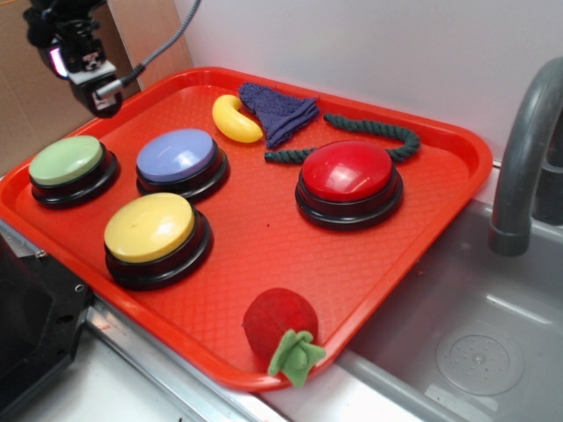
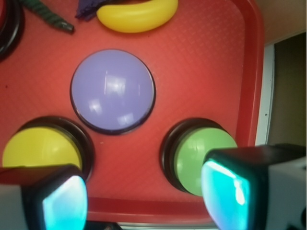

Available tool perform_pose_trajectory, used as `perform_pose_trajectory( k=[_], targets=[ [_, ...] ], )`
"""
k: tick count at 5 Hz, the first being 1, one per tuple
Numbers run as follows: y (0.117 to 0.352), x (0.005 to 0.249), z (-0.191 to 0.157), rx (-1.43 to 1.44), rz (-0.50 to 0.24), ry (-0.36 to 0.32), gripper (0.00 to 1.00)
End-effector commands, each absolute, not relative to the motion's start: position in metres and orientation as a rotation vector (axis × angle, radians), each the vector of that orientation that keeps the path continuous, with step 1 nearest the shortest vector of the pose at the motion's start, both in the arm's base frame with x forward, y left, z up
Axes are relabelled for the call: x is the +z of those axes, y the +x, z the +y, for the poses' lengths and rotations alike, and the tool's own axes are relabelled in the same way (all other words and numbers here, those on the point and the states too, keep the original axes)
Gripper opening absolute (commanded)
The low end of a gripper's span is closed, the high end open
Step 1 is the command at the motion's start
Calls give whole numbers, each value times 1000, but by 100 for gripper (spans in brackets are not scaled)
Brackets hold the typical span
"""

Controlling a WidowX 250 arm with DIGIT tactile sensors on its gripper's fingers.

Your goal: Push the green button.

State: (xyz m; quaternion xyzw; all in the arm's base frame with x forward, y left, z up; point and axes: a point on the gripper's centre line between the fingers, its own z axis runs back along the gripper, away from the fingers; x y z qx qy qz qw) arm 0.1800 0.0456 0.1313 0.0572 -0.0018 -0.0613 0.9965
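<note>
Green button [image 2: 199, 160] on red tray [image 2: 211, 72] | beneath the right pad [image 2: 225, 194] | jaws apart, empty

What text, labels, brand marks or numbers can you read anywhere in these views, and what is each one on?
None can be read.
The green button, yellow button, lavender-blue button and red button all have plain, unmarked tops.
The red tray shows only a moulded texture.
The end effector has glowing cyan pads without lettering.
The sink has a faint embossed circle, too blurred to tell.
</note>
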Motion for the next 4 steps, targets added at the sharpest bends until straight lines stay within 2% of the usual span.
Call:
perform_pose_trajectory(
  k=[1, 2, 3, 4],
  targets=[
    [206, 159, 27, -155, -56, 140, 100],
    [216, 162, 18, -162, -54, 146, 100],
    [216, 163, 11, -175, -53, 157, 100],
    [205, 168, 2, -189, -97, 167, 100]
  ],
)
